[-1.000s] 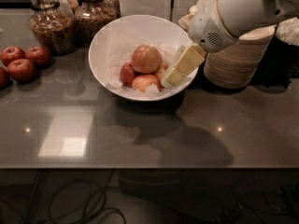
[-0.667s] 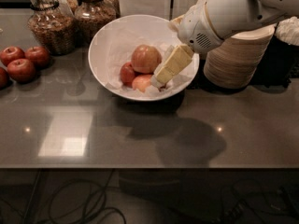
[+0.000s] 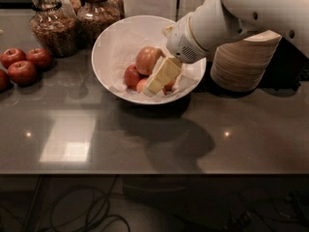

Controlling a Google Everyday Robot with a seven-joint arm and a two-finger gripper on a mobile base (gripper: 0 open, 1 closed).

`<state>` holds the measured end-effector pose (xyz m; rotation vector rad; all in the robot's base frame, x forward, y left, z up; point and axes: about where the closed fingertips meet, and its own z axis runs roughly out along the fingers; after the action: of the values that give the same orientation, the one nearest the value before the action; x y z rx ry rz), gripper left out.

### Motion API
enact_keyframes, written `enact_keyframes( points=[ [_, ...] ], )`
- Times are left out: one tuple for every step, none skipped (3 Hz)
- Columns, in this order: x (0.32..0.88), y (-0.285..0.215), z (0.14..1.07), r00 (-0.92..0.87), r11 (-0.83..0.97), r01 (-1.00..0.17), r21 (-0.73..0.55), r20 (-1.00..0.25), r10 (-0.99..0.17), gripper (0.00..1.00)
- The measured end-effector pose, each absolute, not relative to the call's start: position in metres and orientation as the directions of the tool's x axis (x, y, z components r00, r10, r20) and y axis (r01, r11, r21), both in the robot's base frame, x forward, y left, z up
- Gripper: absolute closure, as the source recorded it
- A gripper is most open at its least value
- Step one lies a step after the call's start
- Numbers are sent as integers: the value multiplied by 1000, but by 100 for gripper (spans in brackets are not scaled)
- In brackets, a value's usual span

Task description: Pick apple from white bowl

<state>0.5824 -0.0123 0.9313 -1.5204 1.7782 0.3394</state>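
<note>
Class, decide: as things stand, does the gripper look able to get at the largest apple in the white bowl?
Probably yes: the gripper is inside the white bowl, beside the apple, with nothing between them.

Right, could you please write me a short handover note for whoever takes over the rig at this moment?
Gripper: low inside the white bowl, right beside the apple.
Apple: sits in the bowl among smaller apples, not lifted.
Done: the reach into the bowl.
Left: grasp the apple and lift it clear of the rim.
Stacked beige bowls stand close beside the white bowl, near the arm.
</note>
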Motion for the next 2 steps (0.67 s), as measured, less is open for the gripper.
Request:
enact_keyframes(
  points=[
    [590,-7,922,-3,258,-928,-268,-688,-726,0],
    [598,-4,916,-19,266,-937,-226,-729,-685,0]
  ],
)
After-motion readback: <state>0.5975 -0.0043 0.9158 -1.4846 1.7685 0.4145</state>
